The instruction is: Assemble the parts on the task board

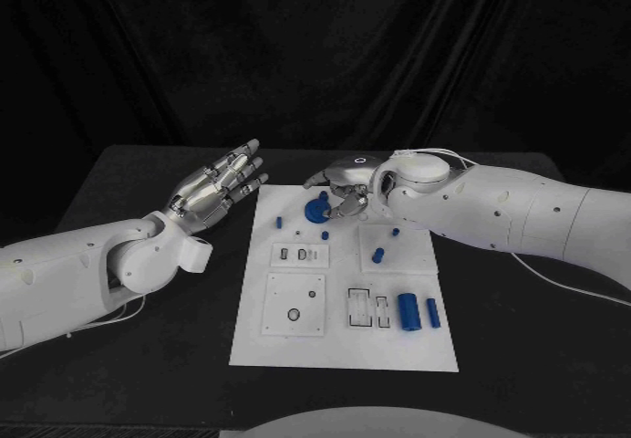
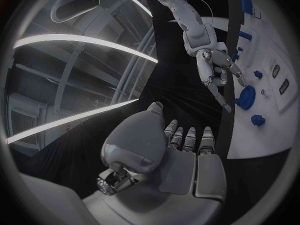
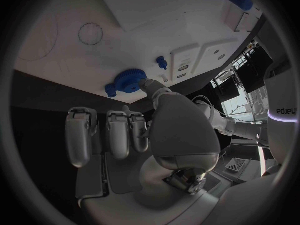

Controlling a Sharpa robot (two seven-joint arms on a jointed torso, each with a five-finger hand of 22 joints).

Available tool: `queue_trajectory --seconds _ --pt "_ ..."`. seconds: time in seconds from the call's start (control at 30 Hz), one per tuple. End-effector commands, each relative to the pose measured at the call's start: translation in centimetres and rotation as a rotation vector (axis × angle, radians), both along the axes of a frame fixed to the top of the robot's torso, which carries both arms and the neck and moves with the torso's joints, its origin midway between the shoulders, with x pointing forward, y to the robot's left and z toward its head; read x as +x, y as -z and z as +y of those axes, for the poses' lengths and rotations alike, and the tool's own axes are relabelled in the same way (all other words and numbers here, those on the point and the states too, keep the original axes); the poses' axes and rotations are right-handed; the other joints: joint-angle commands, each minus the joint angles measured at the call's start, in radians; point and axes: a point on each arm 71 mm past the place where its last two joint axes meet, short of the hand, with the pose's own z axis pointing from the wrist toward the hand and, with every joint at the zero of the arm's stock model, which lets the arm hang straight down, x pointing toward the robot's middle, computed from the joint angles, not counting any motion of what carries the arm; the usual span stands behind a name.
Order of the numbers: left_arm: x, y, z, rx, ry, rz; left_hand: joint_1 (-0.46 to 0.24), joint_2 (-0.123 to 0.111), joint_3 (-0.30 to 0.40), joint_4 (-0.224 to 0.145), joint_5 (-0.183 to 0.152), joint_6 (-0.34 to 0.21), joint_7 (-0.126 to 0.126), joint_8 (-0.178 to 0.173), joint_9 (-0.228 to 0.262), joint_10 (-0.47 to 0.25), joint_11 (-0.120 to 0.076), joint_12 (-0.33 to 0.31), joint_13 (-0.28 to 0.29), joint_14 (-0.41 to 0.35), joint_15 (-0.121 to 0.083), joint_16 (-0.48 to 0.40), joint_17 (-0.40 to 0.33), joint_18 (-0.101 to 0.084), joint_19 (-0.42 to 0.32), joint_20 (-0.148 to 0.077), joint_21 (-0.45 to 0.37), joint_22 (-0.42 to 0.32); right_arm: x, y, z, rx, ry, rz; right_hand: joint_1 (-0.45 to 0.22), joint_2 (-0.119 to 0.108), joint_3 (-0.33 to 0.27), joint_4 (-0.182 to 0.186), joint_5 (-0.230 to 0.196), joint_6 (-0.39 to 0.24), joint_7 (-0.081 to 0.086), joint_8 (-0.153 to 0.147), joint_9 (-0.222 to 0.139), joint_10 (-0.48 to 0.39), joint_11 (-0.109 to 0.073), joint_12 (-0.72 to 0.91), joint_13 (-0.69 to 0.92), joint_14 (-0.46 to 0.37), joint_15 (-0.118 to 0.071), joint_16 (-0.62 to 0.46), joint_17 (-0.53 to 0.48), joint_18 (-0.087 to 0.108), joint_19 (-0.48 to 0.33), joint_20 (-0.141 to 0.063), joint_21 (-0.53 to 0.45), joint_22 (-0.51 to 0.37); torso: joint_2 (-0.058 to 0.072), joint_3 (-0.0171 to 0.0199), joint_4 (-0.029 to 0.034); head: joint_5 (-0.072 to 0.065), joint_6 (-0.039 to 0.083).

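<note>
While the left robot hand [image 1: 220, 187] hovers over the black desk [image 1: 158, 365] just off the task board's [image 1: 342, 351] 10 o'clock corner, its fingers lie straight and apart with nothing in them. The white board's long axis runs from 12 to 6 o'clock. A small blue peg [image 1: 279, 220] stands near its left edge. At the board's 12 o'clock end lies a blue gear [image 1: 315, 212], flat, its toothed rim showing in the right wrist view. The right robot hand [image 1: 345, 190] hangs over that end, one fingertip touching the gear's rim, the rest slack and gripping nothing. Toward 5 o'clock, two blue cylinders [image 1: 409, 310] lie side by side, long axes running 12 to 6.
</note>
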Motion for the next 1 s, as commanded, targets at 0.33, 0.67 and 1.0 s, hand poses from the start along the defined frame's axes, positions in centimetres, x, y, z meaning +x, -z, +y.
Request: queue_trajectory --seconds 0.33,0.67,1.0 --pt "-0.1 0.0 0.1 -0.01 0.011 -0.003 0.009 -0.002 0.005 0.0 0.005 0.001 0.007 0.004 0.001 -0.001 0.009 -0.003 -0.001 0.001 0.009 -0.004 -0.001 0.005 0.001 0.007 -0.006 -0.002 -0.3 -0.5 -0.9 0.047 -0.015 -0.05 -0.008 0.016 -0.007 -0.001 -0.014 0.087 0.008 0.016 0.011 0.104 -0.005 0.003 0.263 0.097 -0.008 -0.004 0.242 0.008 0.052 -0.011 -0.006 0.225 0.001 0.0004 0.0005 -0.002 0.003" --pt "-0.3 0.0 0.9 -0.003 -0.006 -0.001 0.009 -0.002 0.007 0.0 0.005 0.001 0.007 0.004 0.001 0.0 0.009 -0.002 -0.001 0.001 0.009 -0.004 -0.001 0.005 0.001 0.008 -0.006 -0.002 -1.9 -4.3 -7.4 0.089 0.059 -0.123 -0.016 0.029 -0.044 0.017 -0.229 0.308 0.019 0.058 0.032 0.104 0.004 0.003 0.263 0.101 0.0 0.005 0.252 0.004 0.064 -0.004 0.008 0.233 0.001 0.0005 0.0007 0.008 0.005" --pt "-0.3 0.1 1.0 0.0 -0.009 0.002 0.01 -0.002 0.007 0.0 0.006 0.002 0.008 0.005 0.001 0.0 0.01 -0.002 -0.001 0.001 0.009 -0.004 -0.001 0.005 0.001 0.008 -0.006 -0.002 -3.8 -5.0 -15.2 0.074 0.218 -0.116 -0.025 0.013 -0.113 0.068 -0.318 0.372 0.01 0.071 0.053 0.104 -0.003 0.003 0.263 0.102 -0.007 0.008 0.255 -0.013 0.101 -0.01 0.068 0.26 0.0 0.0006 -0.0007 0.005 0.008"
